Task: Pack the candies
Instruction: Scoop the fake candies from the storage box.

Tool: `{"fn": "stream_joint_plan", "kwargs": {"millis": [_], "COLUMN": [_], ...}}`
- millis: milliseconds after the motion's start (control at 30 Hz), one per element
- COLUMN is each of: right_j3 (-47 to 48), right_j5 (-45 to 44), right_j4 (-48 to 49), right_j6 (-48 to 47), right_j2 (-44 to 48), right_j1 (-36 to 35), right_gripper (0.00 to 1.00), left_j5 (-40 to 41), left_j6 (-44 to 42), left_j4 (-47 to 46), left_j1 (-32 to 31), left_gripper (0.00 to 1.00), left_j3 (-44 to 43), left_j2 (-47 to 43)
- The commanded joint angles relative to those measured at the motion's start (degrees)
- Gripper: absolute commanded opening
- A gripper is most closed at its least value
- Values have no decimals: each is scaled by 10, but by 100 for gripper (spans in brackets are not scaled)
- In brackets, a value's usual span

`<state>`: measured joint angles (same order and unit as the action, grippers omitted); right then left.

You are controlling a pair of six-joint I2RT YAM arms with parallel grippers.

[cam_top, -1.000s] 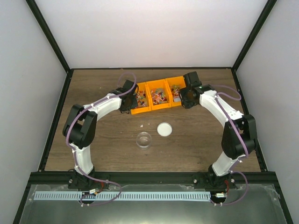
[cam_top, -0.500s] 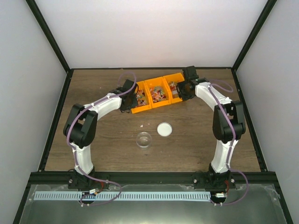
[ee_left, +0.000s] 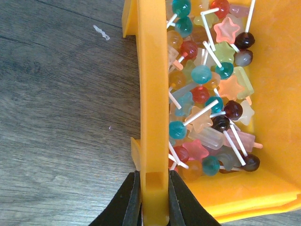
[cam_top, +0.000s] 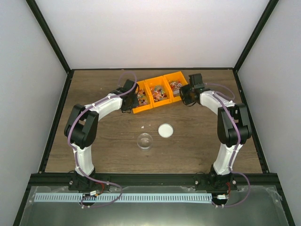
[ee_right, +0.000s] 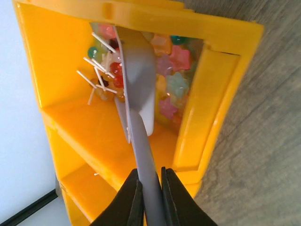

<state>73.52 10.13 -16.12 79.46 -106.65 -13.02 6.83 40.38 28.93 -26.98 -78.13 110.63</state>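
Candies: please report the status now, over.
Left gripper shut on orange bin wall. Right gripper shut on grey scoop, blade at the candies. Clear cup apart on table; nothing in the way.

Bright, even diffuse light — shadows faint; overhead view slightly soft, wrist close-ups sharp, jaws blurred.

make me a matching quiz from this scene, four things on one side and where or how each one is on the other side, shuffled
Things
1. left gripper
2. right gripper
3. clear cup
4. candies

Places or states
A. piled inside the orange bin
B. standing in the open beside the white lid
C. clamped on an end wall of the orange bin
D. clamped on the handle of the grey scoop

Pairs: 1-C, 2-D, 3-B, 4-A
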Motion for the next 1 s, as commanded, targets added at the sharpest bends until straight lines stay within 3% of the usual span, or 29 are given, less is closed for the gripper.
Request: {"fn": "stream_joint_plan", "kwargs": {"millis": [0, 200, 333, 567, 733, 967], "right_j3": [64, 64, 57, 72, 8, -273], "right_j5": [-34, -35, -14, 31, 67, 98], "right_j4": [-317, -372, -379, -258, -52, 367], "right_j6": [2, 13, 12, -9, -28, -28], "right_j2": [-12, 28, 7, -109, -110, 55], "right_j1": [-13, -19, -19, -7, -1, 3], "right_gripper": [1, 1, 1, 1, 1, 1], "left_j5": [-69, -56, -62, -96, -109, -114], "left_j6": [15, 37, 34, 5, -1, -7], "left_j4": [17, 14, 11, 9, 9, 7], "left_j1": [-6, -4, -3, -3, -3, -2], "left_gripper": [4, 4, 4, 4, 4, 4], "left_j3": [18, 19, 27, 25, 16, 10], "left_j2": [41, 38, 35, 56, 60, 57]}}
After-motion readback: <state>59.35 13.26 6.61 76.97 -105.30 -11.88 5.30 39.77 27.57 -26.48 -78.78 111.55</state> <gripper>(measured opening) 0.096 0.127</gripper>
